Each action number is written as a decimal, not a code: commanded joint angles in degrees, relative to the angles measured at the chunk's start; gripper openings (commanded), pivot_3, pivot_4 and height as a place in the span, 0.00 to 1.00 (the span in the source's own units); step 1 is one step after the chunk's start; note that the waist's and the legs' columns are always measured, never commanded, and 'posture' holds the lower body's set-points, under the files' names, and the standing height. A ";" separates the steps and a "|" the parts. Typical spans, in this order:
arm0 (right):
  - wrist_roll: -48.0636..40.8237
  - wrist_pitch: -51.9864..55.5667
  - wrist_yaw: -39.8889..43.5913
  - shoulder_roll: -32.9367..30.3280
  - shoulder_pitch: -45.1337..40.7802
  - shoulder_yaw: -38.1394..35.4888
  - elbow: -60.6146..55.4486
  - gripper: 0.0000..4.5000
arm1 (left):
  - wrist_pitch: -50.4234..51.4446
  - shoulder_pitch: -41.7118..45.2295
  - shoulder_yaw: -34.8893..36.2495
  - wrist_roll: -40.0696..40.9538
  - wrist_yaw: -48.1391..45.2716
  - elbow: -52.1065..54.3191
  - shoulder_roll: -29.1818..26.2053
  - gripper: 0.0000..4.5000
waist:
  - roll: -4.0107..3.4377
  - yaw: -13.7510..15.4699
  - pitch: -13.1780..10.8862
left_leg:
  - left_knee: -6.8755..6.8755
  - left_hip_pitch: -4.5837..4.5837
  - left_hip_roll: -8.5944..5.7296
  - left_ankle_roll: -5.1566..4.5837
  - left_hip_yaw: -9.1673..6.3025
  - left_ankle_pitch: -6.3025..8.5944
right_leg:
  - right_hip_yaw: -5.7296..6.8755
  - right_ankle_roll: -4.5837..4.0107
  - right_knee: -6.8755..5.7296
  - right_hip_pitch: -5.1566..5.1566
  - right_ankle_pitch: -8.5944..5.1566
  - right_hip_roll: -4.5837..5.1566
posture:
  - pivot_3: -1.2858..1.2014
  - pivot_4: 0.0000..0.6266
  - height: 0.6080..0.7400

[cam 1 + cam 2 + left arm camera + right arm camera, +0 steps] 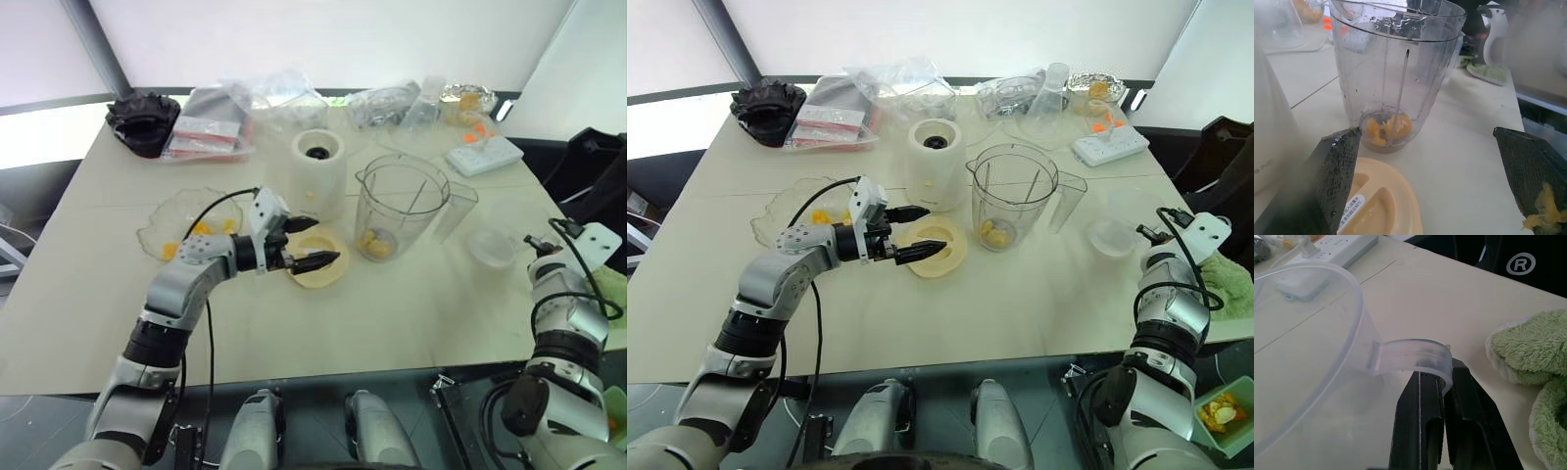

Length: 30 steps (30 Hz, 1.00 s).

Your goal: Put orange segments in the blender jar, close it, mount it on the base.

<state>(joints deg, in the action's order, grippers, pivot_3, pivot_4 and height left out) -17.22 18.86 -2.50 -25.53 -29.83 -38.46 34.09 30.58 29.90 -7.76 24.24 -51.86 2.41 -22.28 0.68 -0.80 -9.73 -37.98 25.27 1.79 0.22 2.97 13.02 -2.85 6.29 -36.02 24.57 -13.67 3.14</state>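
Observation:
The clear blender jar [400,208] stands upright and lidless mid-table, with a few orange segments [1388,128] at its bottom. More segments [201,230] lie in a ruffled glass dish [157,223] on the left. The cream base [318,171] stands behind and to the left of the jar. My left gripper [312,243] is open and level above a flat cream lid [315,269], pointing at the jar, and orange pulp sticks to one fingertip [1537,210]. My right gripper [1442,377] is at the far right, shut on the tab handle of a small clear cup [493,247].
A white power strip [484,155], plastic bags [265,98] and a black bundle [145,122] line the back of the table. A green cloth [1533,362] lies by the right edge near my right gripper. A green tub of scraps [1223,411] sits below the table's right corner.

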 commanded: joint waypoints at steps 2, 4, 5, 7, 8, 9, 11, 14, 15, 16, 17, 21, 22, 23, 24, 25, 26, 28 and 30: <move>-0.52 0.06 -0.67 -1.40 1.74 0.42 -0.35 0.22 | -0.96 0.54 -0.02 -0.14 -0.18 1.68 -0.02 1.00 | 0.00 0.04 0.00 | 0.00 0.00 0.00 0.00 0.00 0.00 | 0.00 0.00 0.01 -0.01 0.00 0.00 | 0.52 0.24 1.00; -0.64 0.73 -0.69 -1.53 2.36 0.91 -1.18 0.46 | -0.80 0.56 -0.11 -0.06 -0.16 1.80 0.08 1.00 | 0.00 -0.18 0.00 | 0.00 0.00 0.00 0.00 0.00 0.00 | 0.00 0.00 0.01 -0.01 0.00 0.00 | 0.52 0.24 1.00; -0.70 1.00 -0.70 -1.64 2.62 1.10 -1.47 0.55 | -0.72 0.52 -0.16 -0.03 -0.11 1.94 0.12 1.00 | 0.00 -0.30 0.00 | 0.00 0.00 0.00 0.00 0.00 0.00 | -0.01 0.00 0.01 -0.01 0.00 0.00 | 0.52 0.24 1.00; -0.95 1.54 -0.59 -1.65 3.17 1.36 -2.08 0.79 | -0.72 0.40 -0.20 0.02 -0.06 1.92 0.21 1.00 | 0.00 -0.39 0.00 | 0.00 -0.02 0.00 0.00 0.01 0.00 | 0.00 0.00 0.00 0.00 0.00 0.00 | 0.52 0.24 1.00; -1.02 1.75 -0.57 -1.67 3.36 1.46 -2.30 0.79 | -0.73 0.35 -0.22 0.05 -0.04 1.91 0.22 1.00 | 0.00 -0.43 0.00 | 0.00 -0.02 0.00 0.00 0.00 0.00 | 0.00 0.00 0.00 -0.01 0.00 -0.01 | 0.52 0.24 1.00; -1.08 1.97 -0.64 -1.58 3.72 1.57 -2.82 0.79 | -0.79 0.30 -0.27 0.05 -0.08 1.87 0.24 1.00 | 0.00 -0.46 0.00 | 0.00 -0.03 0.01 0.00 0.00 0.00 | -0.01 0.00 0.00 -0.01 0.00 -0.02 | 0.52 0.24 1.00; -1.43 2.69 -0.78 -1.35 4.56 1.68 -4.32 0.79 | -0.75 0.28 -0.32 0.08 -0.04 1.89 0.31 1.00 | 0.00 -0.44 0.00 | 0.00 -0.04 0.02 0.00 0.00 0.00 | -0.01 0.00 -0.01 -0.01 0.00 -0.04 | 0.52 0.24 1.00; -2.27 4.81 -0.91 -0.69 7.11 1.95 -9.12 0.79 | -0.80 0.31 -0.33 0.04 0.01 1.73 0.40 1.00 | 0.00 -0.39 0.00 | 0.00 -0.04 0.02 0.00 0.00 0.00 | -0.01 0.00 -0.01 -0.01 0.00 -0.04 | 0.52 0.24 1.00; -2.58 5.62 -0.97 -0.46 8.05 1.99 -10.93 0.79 | -0.74 0.27 -0.32 0.05 0.05 1.83 0.41 1.00 | 0.00 -0.30 0.00 | 0.00 -0.04 0.02 0.00 0.00 0.00 | -0.02 0.00 -0.01 -0.01 0.00 -0.04 | 0.52 0.24 1.00; -3.22 7.19 -1.10 0.00 9.84 1.90 -14.41 0.79 | -0.79 0.17 -0.30 0.01 0.05 1.83 0.35 1.00 | 0.00 -0.23 0.00 | 0.00 -0.03 0.02 0.00 -0.01 0.00 | -0.02 0.00 0.00 -0.01 0.00 -0.04 | 0.52 0.24 1.00; -3.98 8.77 -1.02 0.45 11.68 1.83 -18.07 0.79 | -0.88 0.06 -0.27 -0.05 0.00 1.79 0.26 1.00 | 0.00 -0.15 0.00 | 0.00 -0.03 0.02 0.00 -0.01 0.00 | -0.02 0.00 0.00 -0.01 0.00 -0.04 | 0.52 0.24 1.00; -9.77 18.95 2.71 1.16 23.14 2.71 -39.40 0.79 | -1.04 0.82 0.44 -0.67 -1.19 0.05 -1.90 1.00 | 0.00 -0.07 0.00 | 0.01 -0.02 0.05 0.00 -0.04 0.00 | -0.01 0.00 -0.01 0.01 -0.01 -0.04 | 0.52 0.24 1.00; -11.21 21.14 4.34 0.66 25.89 3.22 -44.05 0.79 | -1.11 1.29 0.59 -0.82 -1.72 -0.68 -2.60 1.00 | -0.04 0.00 0.01 | 0.02 -0.01 0.06 0.00 -0.06 0.00 | -0.01 0.00 -0.01 0.01 -0.01 -0.04 | 0.52 0.24 1.00; -13.14 23.25 7.58 -1.10 29.84 3.81 -50.03 0.79 | -2.18 2.42 0.42 -1.72 -3.04 -2.52 -3.93 1.00 | -0.05 -0.05 0.01 | 0.04 0.00 0.07 0.00 -0.06 0.00 | -0.01 0.00 -0.02 0.04 -0.02 -0.03 | 0.52 0.24 1.00; -14.42 24.81 10.03 -2.68 32.82 4.19 -54.45 0.79 | -3.30 3.40 0.14 -2.50 -4.41 -4.26 -5.09 1.00 | -0.07 -0.07 0.01 | 0.04 -0.02 0.08 0.00 -0.07 0.01 | 0.00 -0.01 -0.04 0.04 -0.02 -0.04 | 0.52 0.24 1.00; -15.17 25.82 12.21 -4.43 35.47 4.44 -57.98 0.79 | -4.46 4.44 -0.29 -3.21 -6.10 -6.06 -6.19 1.00 | -0.07 -0.11 0.01 | 0.03 -0.03 0.08 0.00 -0.09 0.01 | 0.00 -0.01 -0.03 0.04 -0.02 -0.04 | 0.52 0.24 1.00; -15.72 26.50 15.04 -6.76 38.55 4.63 -61.69 0.79 | -5.41 5.80 -0.86 -3.78 -8.38 -8.19 -7.35 1.00 | -0.05 -0.27 0.00 | 0.02 -0.04 0.08 0.00 -0.10 0.01 | -0.01 -0.02 -0.03 0.04 -0.02 -0.01 | 0.52 0.24 1.00; -17.52 27.75 21.42 -11.49 44.91 4.94 -68.89 0.79 | -7.32 8.86 -1.74 -4.52 -13.22 -12.76 -9.03 1.00 | -0.04 -0.18 0.00 | -0.01 -0.10 0.07 0.01 -0.11 0.01 | -0.01 -0.05 -0.02 0.02 0.00 0.04 | 0.52 0.24 1.00; -19.39 27.38 26.53 -14.55 49.74 4.22 -74.83 0.79 | -9.06 12.36 -2.96 -5.74 -17.69 -17.82 -10.11 1.00 | 0.02 -0.10 0.01 | 0.00 -0.12 0.08 0.02 -0.13 0.02 | 0.03 -0.06 0.04 -0.01 -0.01 0.08 | 0.52 0.24 1.00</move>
<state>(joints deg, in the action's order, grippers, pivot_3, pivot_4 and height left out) -34.63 46.44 20.25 -38.97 18.78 -33.18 -35.87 23.56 40.16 -10.20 19.28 -66.19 -13.35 -32.02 0.70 -0.91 -9.72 -37.97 25.16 1.87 0.25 2.81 13.04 -2.81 6.23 -35.95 24.56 -13.68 3.22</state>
